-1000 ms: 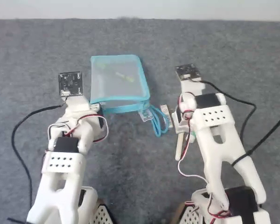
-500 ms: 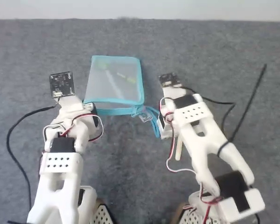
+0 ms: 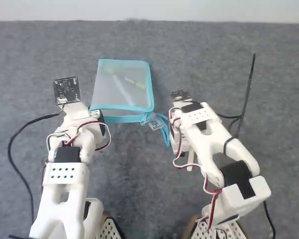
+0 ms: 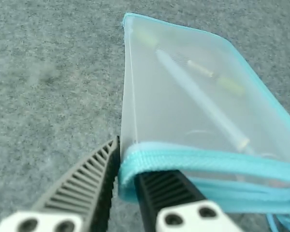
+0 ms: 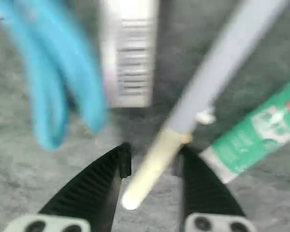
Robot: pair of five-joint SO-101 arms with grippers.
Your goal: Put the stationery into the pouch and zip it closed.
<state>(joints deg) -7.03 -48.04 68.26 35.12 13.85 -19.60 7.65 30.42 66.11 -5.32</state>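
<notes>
Grey pen [image 5: 217,63] between jaws of right claw [image 5: 153,155]

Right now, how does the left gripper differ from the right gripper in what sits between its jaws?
The left gripper is shut on the pouch, pinching its teal zipper edge at a corner. The right gripper is open and straddles a loose pen with a gap on each side. The left has the container, the right an item not yet packed. Both sit low over the grey mat.
</notes>
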